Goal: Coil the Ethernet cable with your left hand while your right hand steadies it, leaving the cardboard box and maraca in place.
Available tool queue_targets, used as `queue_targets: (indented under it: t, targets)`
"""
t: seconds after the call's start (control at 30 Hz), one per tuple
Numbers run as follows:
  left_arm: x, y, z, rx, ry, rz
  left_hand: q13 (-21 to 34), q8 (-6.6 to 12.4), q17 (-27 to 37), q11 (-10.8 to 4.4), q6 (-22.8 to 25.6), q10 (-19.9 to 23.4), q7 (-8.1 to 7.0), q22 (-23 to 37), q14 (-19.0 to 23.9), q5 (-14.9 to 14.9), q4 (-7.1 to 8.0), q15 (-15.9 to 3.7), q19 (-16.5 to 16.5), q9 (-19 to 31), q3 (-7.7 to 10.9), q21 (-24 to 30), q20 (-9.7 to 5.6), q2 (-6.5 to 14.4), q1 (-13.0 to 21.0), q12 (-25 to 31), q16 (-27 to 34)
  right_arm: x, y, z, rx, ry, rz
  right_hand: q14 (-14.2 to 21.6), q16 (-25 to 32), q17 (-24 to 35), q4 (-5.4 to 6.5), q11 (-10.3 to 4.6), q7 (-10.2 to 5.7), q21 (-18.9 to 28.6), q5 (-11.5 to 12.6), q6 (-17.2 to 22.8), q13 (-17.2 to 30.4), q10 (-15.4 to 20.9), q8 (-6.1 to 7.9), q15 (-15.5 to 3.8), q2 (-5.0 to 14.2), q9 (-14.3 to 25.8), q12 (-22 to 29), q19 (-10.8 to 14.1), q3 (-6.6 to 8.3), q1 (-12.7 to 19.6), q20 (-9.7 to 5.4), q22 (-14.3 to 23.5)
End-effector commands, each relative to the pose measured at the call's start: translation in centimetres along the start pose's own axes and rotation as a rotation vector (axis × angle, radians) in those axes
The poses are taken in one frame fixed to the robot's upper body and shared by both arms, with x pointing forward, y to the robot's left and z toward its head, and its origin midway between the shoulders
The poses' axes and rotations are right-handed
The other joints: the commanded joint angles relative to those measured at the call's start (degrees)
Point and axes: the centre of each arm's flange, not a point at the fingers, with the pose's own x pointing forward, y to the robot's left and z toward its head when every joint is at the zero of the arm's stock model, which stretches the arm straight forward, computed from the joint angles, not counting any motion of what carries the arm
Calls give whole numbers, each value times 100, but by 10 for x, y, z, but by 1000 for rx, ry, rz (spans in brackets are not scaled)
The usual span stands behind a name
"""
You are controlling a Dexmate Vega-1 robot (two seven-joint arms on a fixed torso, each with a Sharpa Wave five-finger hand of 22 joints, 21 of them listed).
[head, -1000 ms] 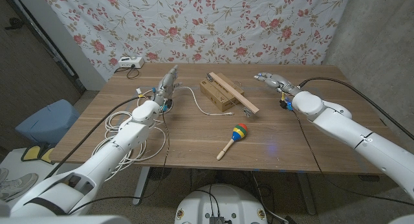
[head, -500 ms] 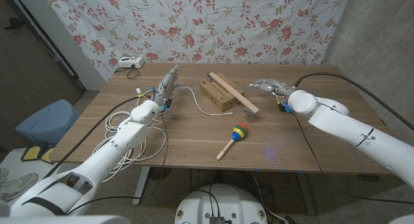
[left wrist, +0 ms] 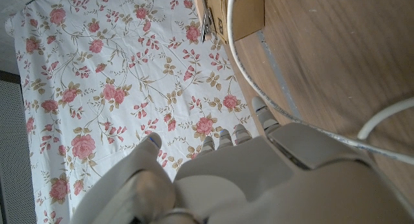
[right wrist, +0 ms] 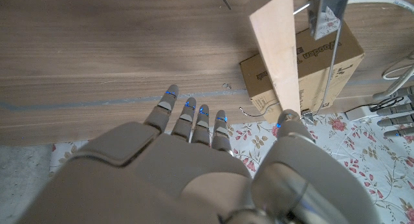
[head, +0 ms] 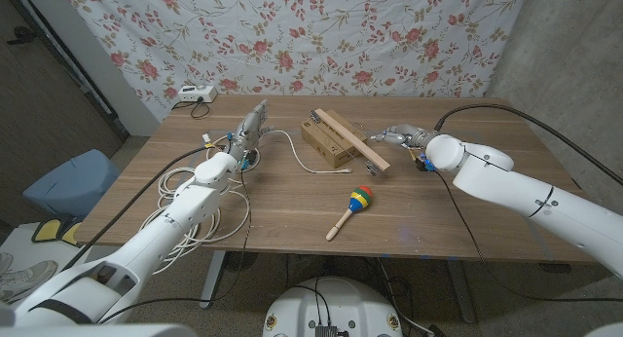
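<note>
The right hand (head: 397, 134) has advanced across the counter (head: 292, 196) over the last second, from the far right area toward the cardboard box (head: 326, 142). It now sits just beside the end of the wooden strip (head: 352, 138) that lies across the box. Its fingers (right wrist: 194, 117) are extended and spread, gripping nothing. The left hand (head: 251, 128) has not moved; it stands at the far left of the counter, fingers pointing away from the robot. The white Ethernet cable (head: 292, 147) runs from this hand in a curve to the near side of the box. The left fingers do not grip the cable.

Status: the cable is not yet coiled between hand and box. A loose bundle of white cable lies on the counter's left part, hanging over the front edge. The maraca (head: 352, 208) lies near the front centre, well apart from both hands.

Assessment: the right hand appears to be positioning to steady the cable end; contact with the strip or box must be avoided.
</note>
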Motion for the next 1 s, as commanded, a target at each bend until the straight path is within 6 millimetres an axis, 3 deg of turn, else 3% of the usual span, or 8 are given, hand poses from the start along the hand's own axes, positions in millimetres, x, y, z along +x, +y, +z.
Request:
queue_targets:
  t: [0.03, 0.73, 1.0]
  targets:
    - [-3, 1, -1, -3, 0, -6, 22, 36, 30, 26, -261, -139, 31, 5, -204, 17, 1, 53, -539, 14, -16, -7, 55, -33, -32, 11, 11, -1, 9, 11, -62, 39, 39, 84, 29, 14, -62, -8, 20, 23, 30, 44, 21, 50, 48, -23, -47, 25, 40, 39, 10, 13, 8, 17]
    - [-12, 7, -4, -7, 4, 1, 25, 26, 31, 16, -268, -141, 35, 7, -205, 28, -2, 53, -527, 15, -27, -42, 50, -27, -44, 3, 3, 8, 27, 32, -135, 44, 94, 160, 28, 15, -133, -4, 45, 25, 82, 98, 28, 82, 58, -46, -131, 29, 36, 96, -21, 78, 6, 16]
    - [-14, 10, -5, -12, 2, 1, 26, 25, 31, 27, -268, -137, 34, 8, -208, 33, -3, 48, -526, 15, -32, -58, 48, -27, -49, 2, -1, 18, 31, 40, -163, 30, 84, 235, 42, 19, -179, -24, 28, 35, 129, 101, 33, 141, 52, -128, -42, 32, 47, 160, 39, 201, -11, 15]
